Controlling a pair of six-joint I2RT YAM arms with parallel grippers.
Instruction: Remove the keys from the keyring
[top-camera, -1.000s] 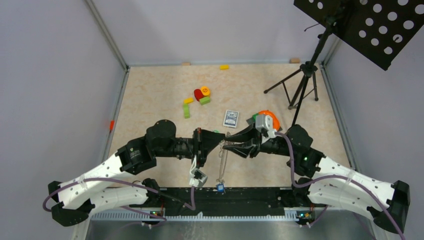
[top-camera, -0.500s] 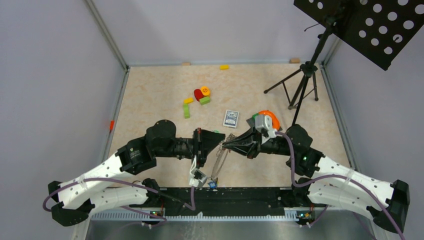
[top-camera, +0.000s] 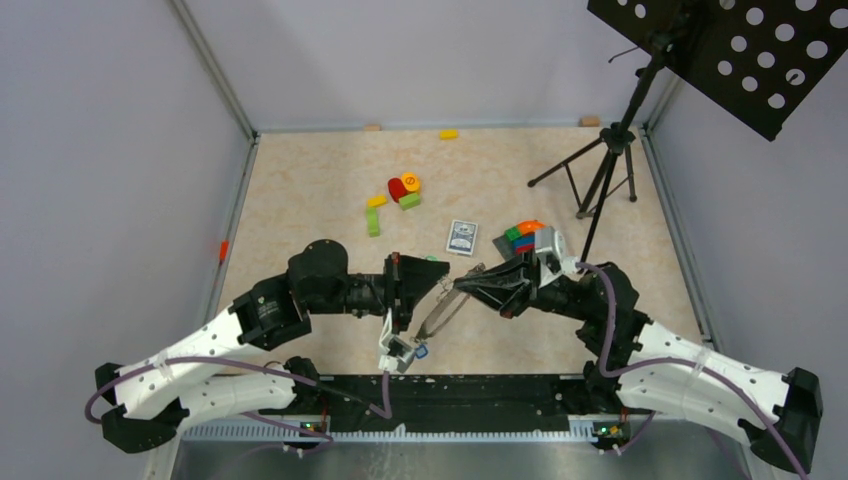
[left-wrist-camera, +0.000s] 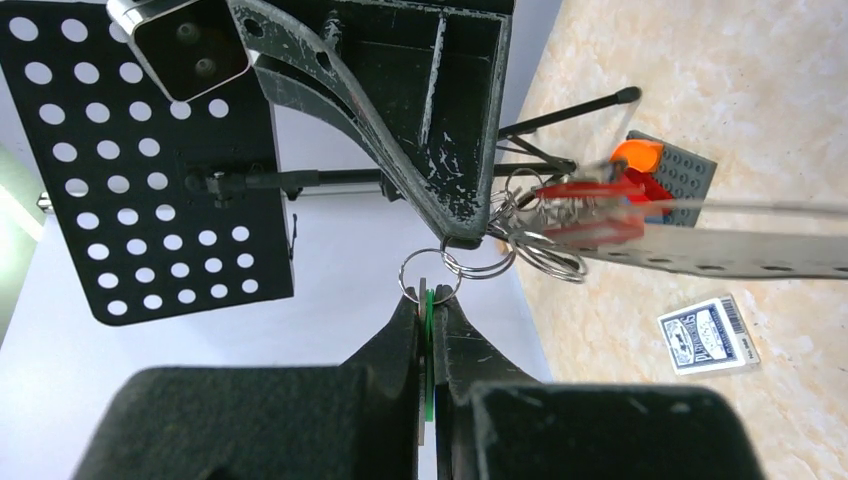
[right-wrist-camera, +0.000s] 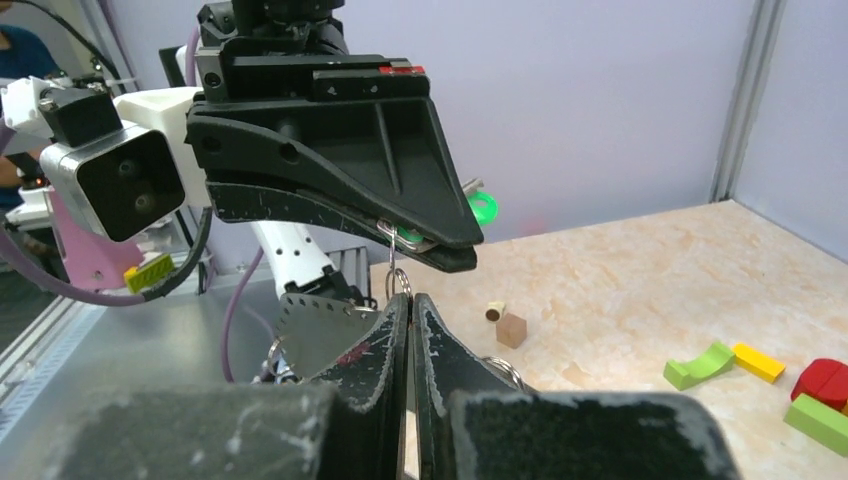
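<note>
- Clamped between the fingers of the left gripper (left-wrist-camera: 428, 303), jaws fully together: a green-tagged key (left-wrist-camera: 428, 345), edge-on, with a small ring poking out past the fingertips.
- Tip to tip with it, the right gripper (right-wrist-camera: 410, 303), likewise pinched fully shut, on thin wire among the small split rings (left-wrist-camera: 512, 238). Big loop inside that pinch too or not: impossible to tell.
- Meeting point of the two grippers: raised off the table (top-camera: 300, 200), just on the arm-base side of the playing-card box (top-camera: 461, 237).
- Hanging from that point, the keyring (top-camera: 437, 318), a thin grey loop seen nearly edge-on, slanting away from the card box toward the arm bases and a little to the left.
- At the loop's low end, farthest from the card box: a blue key tag (top-camera: 421, 351).
- Up among the split rings: a red key tag (left-wrist-camera: 590, 205), blurred.
- Just right of the card box, behind the right wrist: a stack of coloured blocks (top-camera: 524, 236).
- Left of and beyond the card box: loose blocks (top-camera: 402, 190) in red, orange, yellow and green.
- Well to the right of the card box: the tripod of a music stand (top-camera: 600, 175).
</note>
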